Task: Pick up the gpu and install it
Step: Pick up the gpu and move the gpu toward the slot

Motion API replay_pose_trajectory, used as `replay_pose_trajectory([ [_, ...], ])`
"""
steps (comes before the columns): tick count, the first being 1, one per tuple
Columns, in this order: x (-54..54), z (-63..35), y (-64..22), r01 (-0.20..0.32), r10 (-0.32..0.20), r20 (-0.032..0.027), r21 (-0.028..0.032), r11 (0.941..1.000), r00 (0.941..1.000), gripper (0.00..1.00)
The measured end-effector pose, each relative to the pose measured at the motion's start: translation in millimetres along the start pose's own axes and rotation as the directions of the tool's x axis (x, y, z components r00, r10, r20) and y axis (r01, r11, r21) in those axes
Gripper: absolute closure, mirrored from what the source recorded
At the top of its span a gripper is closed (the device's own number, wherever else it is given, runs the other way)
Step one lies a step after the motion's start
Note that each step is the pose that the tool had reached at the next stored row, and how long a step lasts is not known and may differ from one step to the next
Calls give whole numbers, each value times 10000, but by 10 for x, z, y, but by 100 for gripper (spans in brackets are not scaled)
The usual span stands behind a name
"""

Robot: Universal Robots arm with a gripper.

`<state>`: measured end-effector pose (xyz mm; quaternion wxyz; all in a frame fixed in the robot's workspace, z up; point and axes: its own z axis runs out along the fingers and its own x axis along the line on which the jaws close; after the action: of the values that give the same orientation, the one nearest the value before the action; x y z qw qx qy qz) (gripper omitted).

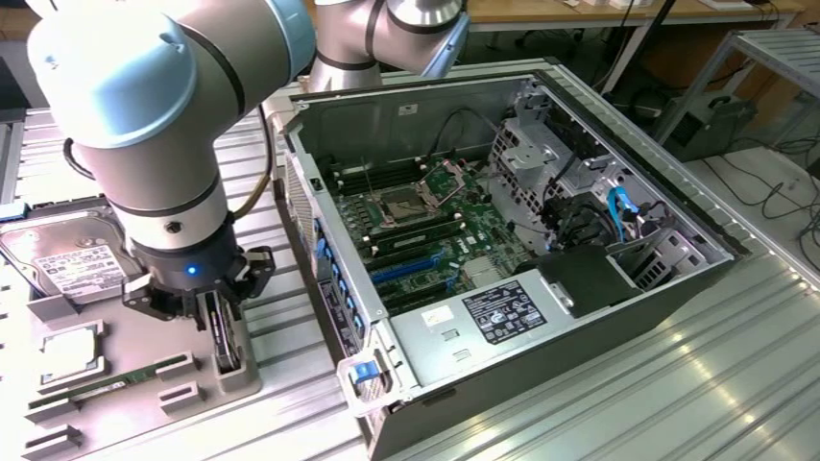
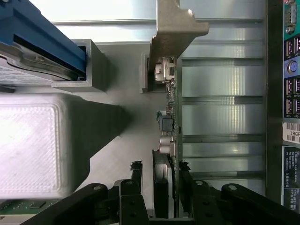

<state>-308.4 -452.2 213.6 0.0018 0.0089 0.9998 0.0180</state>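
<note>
The gpu (image 1: pixel 227 338) stands on edge in a slot of the grey fixture tray (image 1: pixel 141 331), at the exterior view's lower left. In the wrist view the gpu (image 2: pixel 168 140) runs edge-on away from the camera, ending in its pale metal bracket (image 2: pixel 171 28). My gripper (image 1: pixel 221 322) is lowered over the card, one black finger on each side. In the wrist view the gripper (image 2: pixel 161 172) straddles the card's near end. One fingertip (image 2: pixel 184 169) sits close against the board. The other fingertip (image 2: pixel 136 169) stands a small gap off, so the jaws are open.
An open computer case (image 1: pixel 666 206) with its motherboard (image 1: pixel 436 235) exposed lies to the exterior view's right of the tray. On the tray are a silver hard drive (image 1: pixel 64 259), a processor (image 1: pixel 71 351) and a memory stick (image 1: pixel 115 381). Ribbed metal tabletop (image 1: pixel 640 394) surrounds everything.
</note>
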Motion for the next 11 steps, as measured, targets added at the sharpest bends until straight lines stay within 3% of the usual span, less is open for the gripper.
replay_pose_trajectory([
  [6, -3, 1, 0, -1, 1, 0, 1, 10000, 10000, 59],
  [7, -3, 0, 0, -1, 1, 0, 1, 10000, 10000, 67],
  [11, -5, 1, 0, -1, 1, -1, 1, 10000, 10000, 68],
])
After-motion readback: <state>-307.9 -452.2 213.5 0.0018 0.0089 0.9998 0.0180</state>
